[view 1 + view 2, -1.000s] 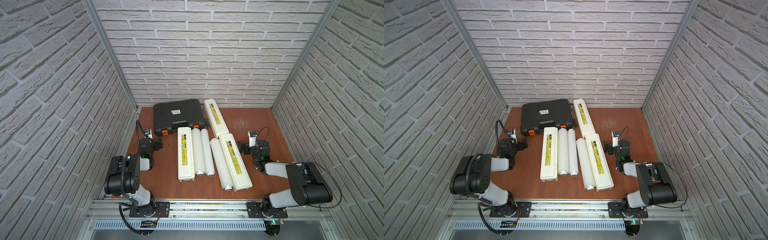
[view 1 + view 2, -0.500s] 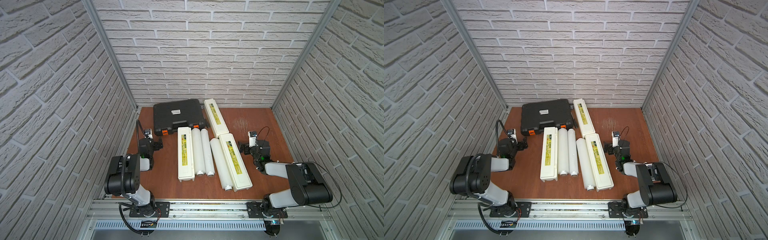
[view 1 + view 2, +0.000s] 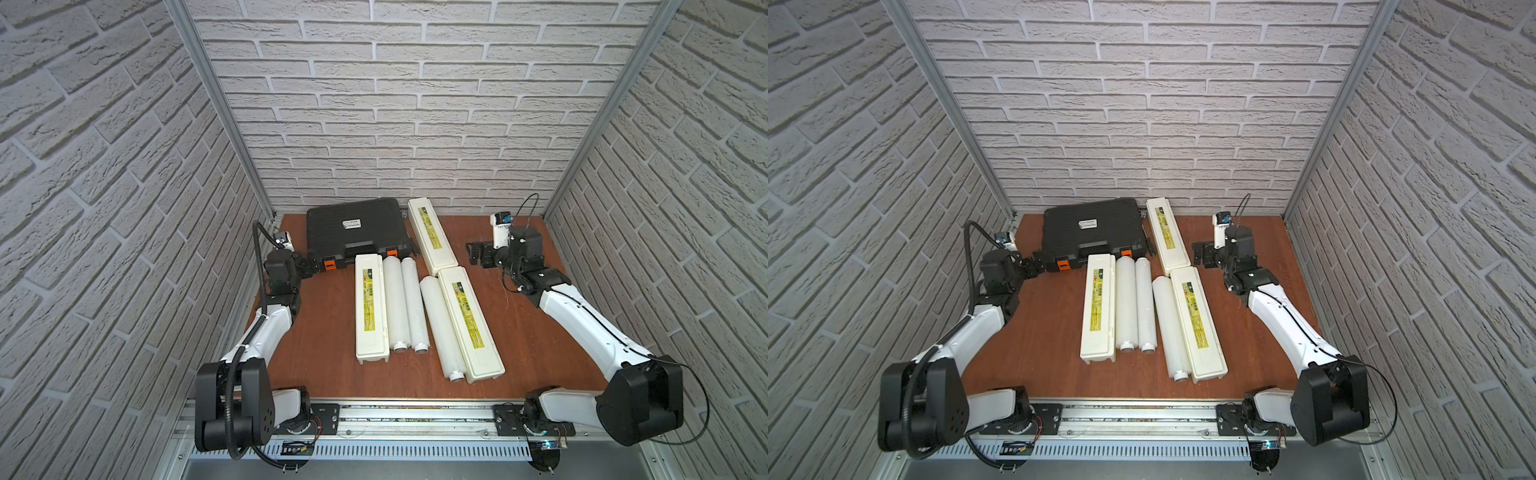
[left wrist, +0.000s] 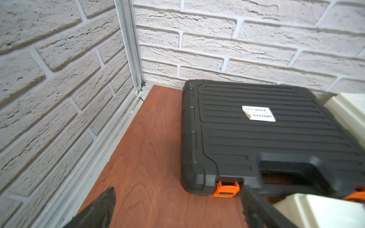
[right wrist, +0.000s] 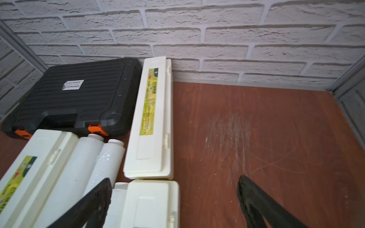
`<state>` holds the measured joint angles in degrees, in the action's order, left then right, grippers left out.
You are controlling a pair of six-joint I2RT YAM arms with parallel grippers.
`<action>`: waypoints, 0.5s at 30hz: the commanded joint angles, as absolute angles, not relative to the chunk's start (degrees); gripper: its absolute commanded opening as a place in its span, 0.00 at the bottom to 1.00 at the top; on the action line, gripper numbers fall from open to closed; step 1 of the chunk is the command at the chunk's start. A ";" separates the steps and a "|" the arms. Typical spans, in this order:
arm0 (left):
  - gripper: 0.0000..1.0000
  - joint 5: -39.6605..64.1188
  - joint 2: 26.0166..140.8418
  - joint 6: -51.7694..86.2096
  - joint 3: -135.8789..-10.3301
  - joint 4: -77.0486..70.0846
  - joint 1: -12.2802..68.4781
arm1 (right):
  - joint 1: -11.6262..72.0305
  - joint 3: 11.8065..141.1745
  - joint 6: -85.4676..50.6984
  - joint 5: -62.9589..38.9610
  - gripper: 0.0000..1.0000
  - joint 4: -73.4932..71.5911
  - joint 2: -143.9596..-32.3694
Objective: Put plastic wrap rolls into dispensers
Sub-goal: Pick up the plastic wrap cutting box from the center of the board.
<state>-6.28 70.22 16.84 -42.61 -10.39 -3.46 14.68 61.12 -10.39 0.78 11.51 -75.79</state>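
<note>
Rolls: three, all loose on the tabletop, none loaded. Two lie touching side by side, just beside the left dispenser. The third roll lies against the right dispenser.

Dispensers: three, lids down. The back dispenser sits beside the case.

Left gripper: jaws apart, empty, just beside the case's front corner.

Right gripper: jaws apart, empty, over bare tabletop near the back dispenser.

Change over the last second: both arms rose. Every item sits where it was.

Task status, as judged: not begun. A lid likely needs opening before any roll goes in.
</note>
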 commanded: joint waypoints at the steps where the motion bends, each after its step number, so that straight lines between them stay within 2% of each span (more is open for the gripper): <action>1: 0.98 -2.43 68.02 26.58 -45.74 8.84 -3.01 | 21.55 65.32 -18.71 4.96 1.00 23.24 -79.05; 9: 0.98 0.78 63.72 39.60 -45.29 15.77 -2.11 | 39.46 78.57 -29.50 8.84 1.00 28.59 -94.46; 12: 0.98 -0.44 65.00 48.43 -46.10 18.67 -2.13 | 43.44 85.36 -31.92 7.95 1.00 28.66 -102.79; 15: 0.98 3.42 66.45 49.88 -46.67 16.01 -1.98 | 46.42 95.88 -32.89 8.64 0.99 31.93 -112.08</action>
<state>0.56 65.49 43.72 -45.84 15.55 -2.39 44.42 88.68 -29.54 7.33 29.30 -106.83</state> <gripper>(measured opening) 0.984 0.996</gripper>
